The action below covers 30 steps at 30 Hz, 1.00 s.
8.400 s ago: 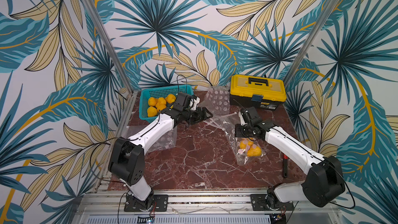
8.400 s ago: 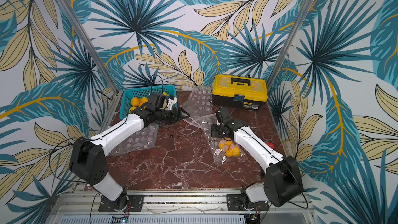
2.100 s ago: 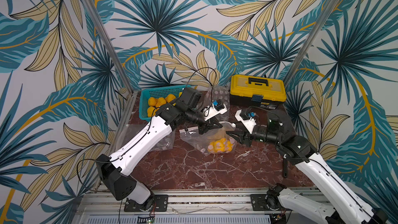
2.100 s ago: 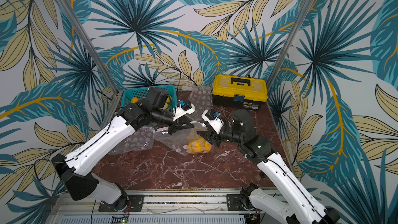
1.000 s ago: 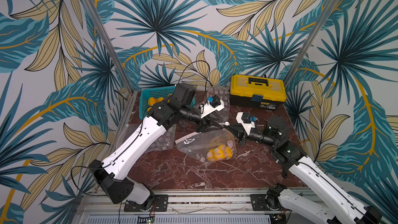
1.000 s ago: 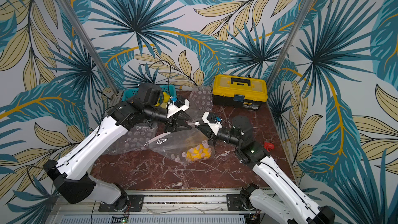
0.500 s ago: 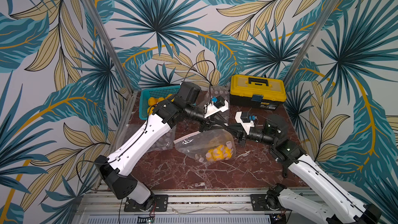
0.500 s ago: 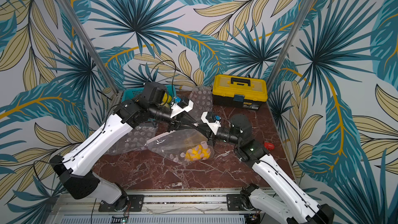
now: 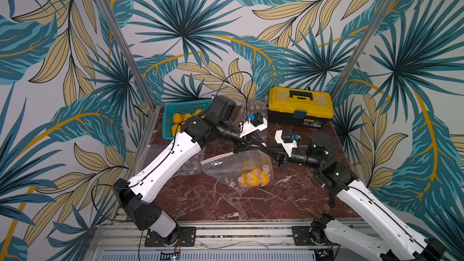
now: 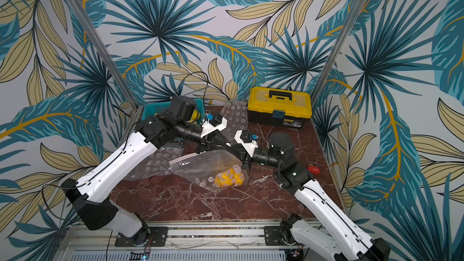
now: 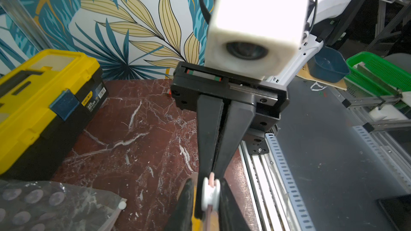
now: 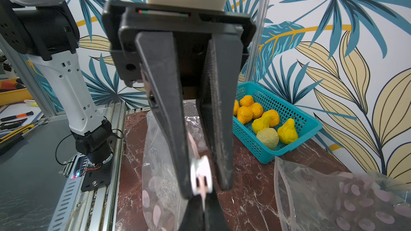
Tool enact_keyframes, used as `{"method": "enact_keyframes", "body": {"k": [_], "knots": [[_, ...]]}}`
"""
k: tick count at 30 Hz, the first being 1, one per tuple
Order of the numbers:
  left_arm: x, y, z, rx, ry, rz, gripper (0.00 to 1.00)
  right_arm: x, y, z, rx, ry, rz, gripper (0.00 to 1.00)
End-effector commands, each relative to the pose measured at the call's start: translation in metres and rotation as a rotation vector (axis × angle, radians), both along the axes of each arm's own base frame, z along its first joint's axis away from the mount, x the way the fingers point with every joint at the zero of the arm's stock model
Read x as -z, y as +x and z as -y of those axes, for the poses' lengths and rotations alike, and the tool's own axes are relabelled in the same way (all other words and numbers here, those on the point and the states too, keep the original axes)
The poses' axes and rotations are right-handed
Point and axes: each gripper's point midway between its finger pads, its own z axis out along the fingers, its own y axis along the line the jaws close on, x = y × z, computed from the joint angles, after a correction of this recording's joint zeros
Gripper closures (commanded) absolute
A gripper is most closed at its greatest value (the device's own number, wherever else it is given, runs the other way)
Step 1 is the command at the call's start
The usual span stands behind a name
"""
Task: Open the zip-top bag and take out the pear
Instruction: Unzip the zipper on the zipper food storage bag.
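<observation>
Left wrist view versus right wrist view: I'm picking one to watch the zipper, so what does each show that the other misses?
Only the left wrist view shows the yellow toolbox and the right hand, shut on the bag's pink edge. Only the right wrist view shows the teal basket of pears and the left hand, its fingers either side of the slider. Both show the white zipper slider and the marble tabletop.

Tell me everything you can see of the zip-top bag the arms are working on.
The zip-top bag is clear plastic with pale dots and a white slider on its pink zip strip. It hangs tilted above the marble table, yellow pears bunched in its low corner. The right gripper pinches the strip; the left gripper brackets the slider, jaws not fully closed.
</observation>
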Motion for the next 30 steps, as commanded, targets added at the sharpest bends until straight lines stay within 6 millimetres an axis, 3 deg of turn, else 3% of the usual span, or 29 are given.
{"method": "enact_keyframes", "body": {"k": [1,7,14,20,30], "knots": [[0.000,0.000,0.000,-0.005,0.003,0.016,0.85,-0.012,-0.006,0.000,-0.018,0.017,0.011,1.00],[0.006,0.003,-0.008,-0.046,0.029,0.044,0.88,-0.014,-0.006,0.006,0.019,0.010,0.032,1.00],[0.018,0.012,-0.033,-0.122,0.050,0.018,0.88,-0.019,-0.007,0.017,0.080,0.009,0.069,1.00],[0.038,0.016,-0.064,-0.204,0.082,-0.018,0.89,-0.023,-0.005,0.028,0.155,0.000,0.099,1.00],[0.074,0.021,-0.135,-0.413,0.109,-0.073,0.88,-0.030,0.001,0.063,0.354,-0.035,0.176,1.00]]}}
